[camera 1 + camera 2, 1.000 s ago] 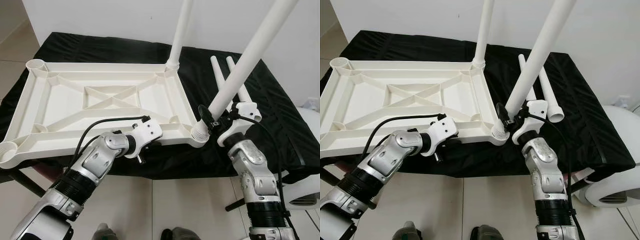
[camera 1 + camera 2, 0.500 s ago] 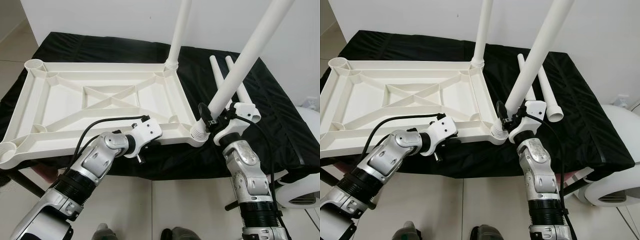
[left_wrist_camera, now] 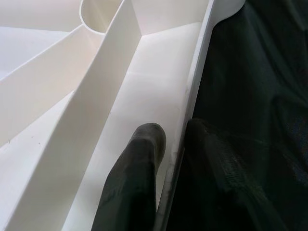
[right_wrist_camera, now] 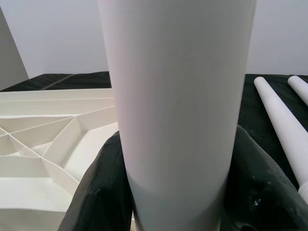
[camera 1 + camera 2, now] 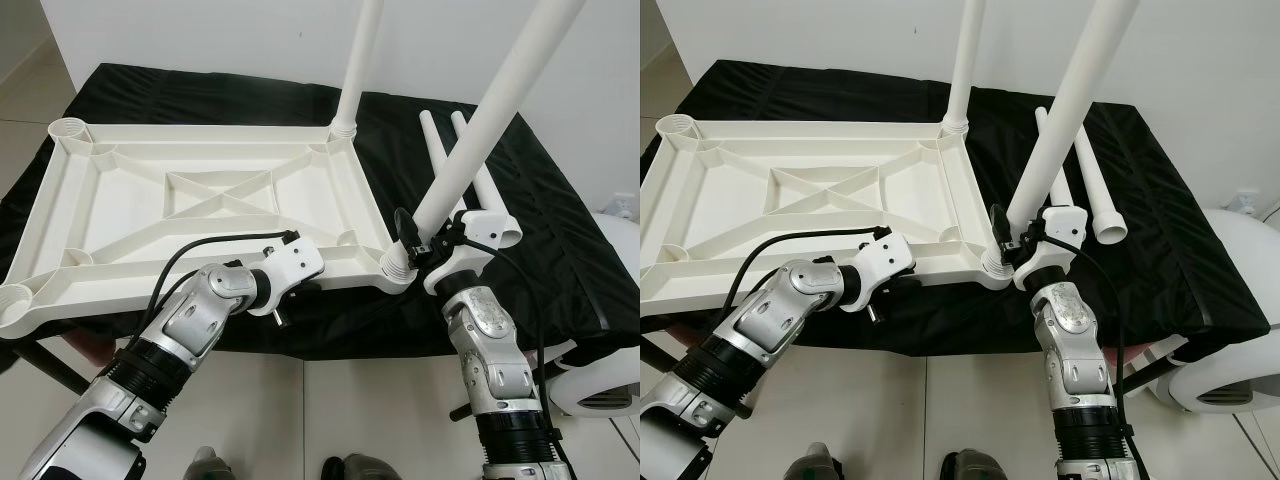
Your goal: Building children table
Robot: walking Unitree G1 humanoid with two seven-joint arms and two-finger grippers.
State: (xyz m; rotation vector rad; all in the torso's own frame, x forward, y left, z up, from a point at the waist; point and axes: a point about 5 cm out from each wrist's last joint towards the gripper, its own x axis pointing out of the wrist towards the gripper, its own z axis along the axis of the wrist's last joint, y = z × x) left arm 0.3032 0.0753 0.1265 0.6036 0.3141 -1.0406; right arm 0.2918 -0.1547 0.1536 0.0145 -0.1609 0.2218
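Gripping leg [image 5: 470,160] near corner socket, right fingers [image 4: 103,192] nearly level; left fingers [image 3: 132,187] pinching tabletop [image 5: 150,200] rim.

White all over: ribbed tabletop [image 5: 210,200], 2 fitted legs [image 5: 357,70], 2 loose legs [image 5: 1095,190] lying alongside. Black cloth [image 5: 540,210] draped across the bench, against a pale wall [image 5: 200,30] and light floor tiles [image 5: 310,410]. Silver arms with black-fingered left pincer [image 3: 166,144] and right pincer [image 4: 175,202].
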